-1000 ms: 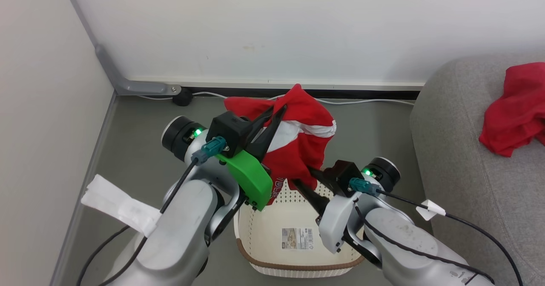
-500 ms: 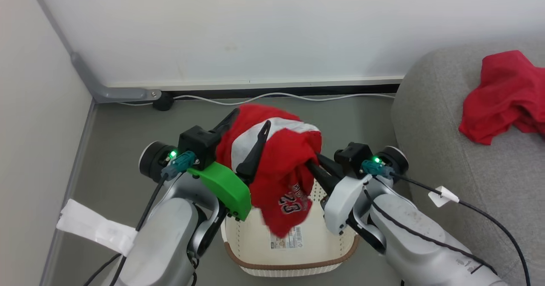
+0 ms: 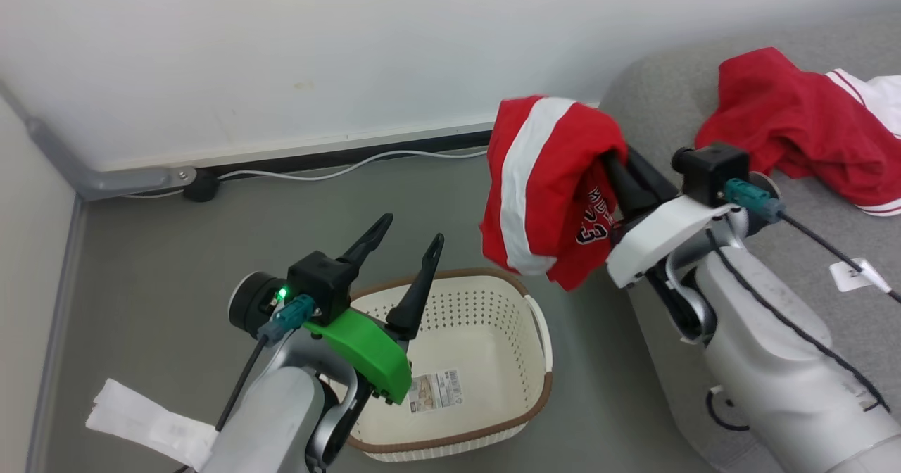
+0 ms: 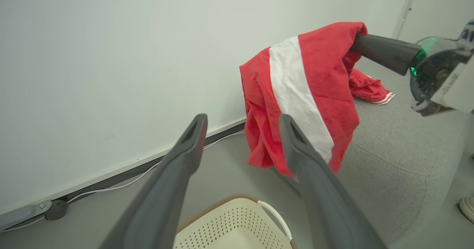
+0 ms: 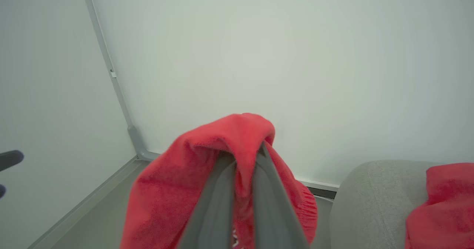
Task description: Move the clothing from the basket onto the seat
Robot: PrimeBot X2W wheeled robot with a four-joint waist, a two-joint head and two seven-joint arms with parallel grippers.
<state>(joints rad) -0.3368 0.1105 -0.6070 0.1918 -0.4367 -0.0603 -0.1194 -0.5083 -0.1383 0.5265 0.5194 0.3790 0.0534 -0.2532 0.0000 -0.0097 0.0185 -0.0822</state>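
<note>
**one red garment in my right jaws, the other lying on the seat**

my right jaws are clenched on the held garment [image 3: 542, 184]; the two dark fingers [image 5: 218, 204] are pressed together with a fold of red cloth pinched between them and draped over their tips; the held garment hangs free in the air, clear of the basket [image 3: 479, 318], above the grey floor [image 3: 176, 234] and just beside the rounded end of the seat [image 3: 647, 86]; whether its lower hem brushes the upholstery i cannot tell; a broad white band runs down its length, and dark lettering with a number shows on the side nearest my right arm.

my left jaws are released, the fingers [image 3: 419, 283] spread wide with nothing between them; they hover over the left part of the basket, tips pointing towards the wall; a green cover [image 3: 366, 350] sits on that wrist.

the basket stands upright on the floor near the foot of the seat, apart from it; its perforated walls and the sticker [image 3: 433, 390] are in plain sight; one white handle faces the seat.

the second garment [image 3: 781, 128] lies crumpled on top of the seat, beyond my right wrist, with white fabric and thin striped trim at its right edge; it is well apart from the held garment.

a white cable [image 3: 338, 170] runs along the skirting behind the basket.
</note>
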